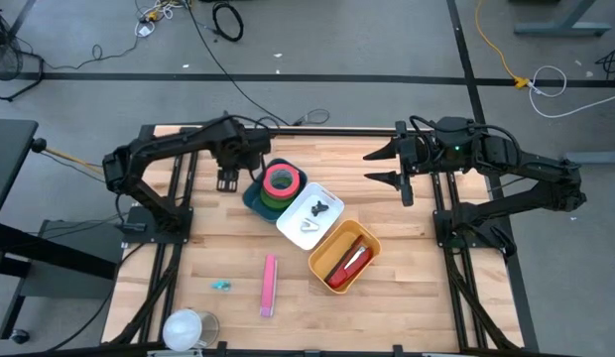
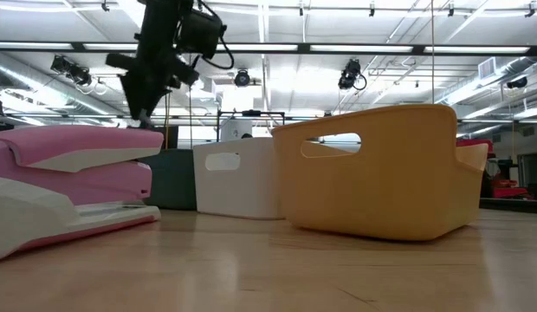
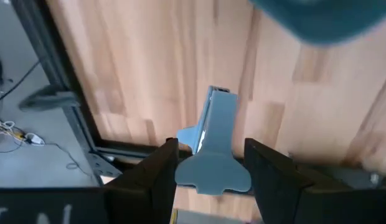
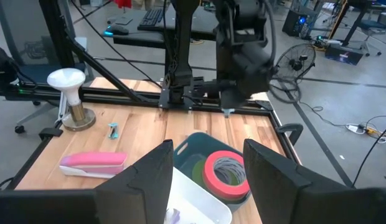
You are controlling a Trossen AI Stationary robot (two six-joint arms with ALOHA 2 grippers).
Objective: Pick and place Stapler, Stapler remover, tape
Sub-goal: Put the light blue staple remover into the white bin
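High view, read from left to right: a white lamp-like object (image 1: 188,328) stands at the near left corner of the table (image 1: 417,297). Just beyond it lies a small teal item (image 1: 221,286), possibly a stapler remover, though too small to confirm. Beside it the pink stapler (image 1: 269,285) lies flat on the bare wood, well apart from the bins, so it is probably yet to be placed.

The left gripper (image 1: 228,181) hangs over the far left part of the table, just beside the dark teal bin (image 1: 254,195). Its wrist view shows the fingers (image 3: 157,180) partly closed with a pale blue item held between them. This posture suits an item lifted clear of the table and not yet released.

The teal bin holds the tape (image 1: 281,180), a pink roll stacked on a green one. Touching it is the white bin (image 1: 329,194), which contains a small dark object and a pale one; these may be stapler removers, but the detail is insufficient. Next in the diagonal row is the yellow bin (image 1: 321,263), holding a red stapler-like item (image 1: 349,264). One bin per object class appears to be the intended sorting scheme.

The right gripper (image 1: 383,166) waits over the far right of the table, facing the bins, its fingers apart and empty.
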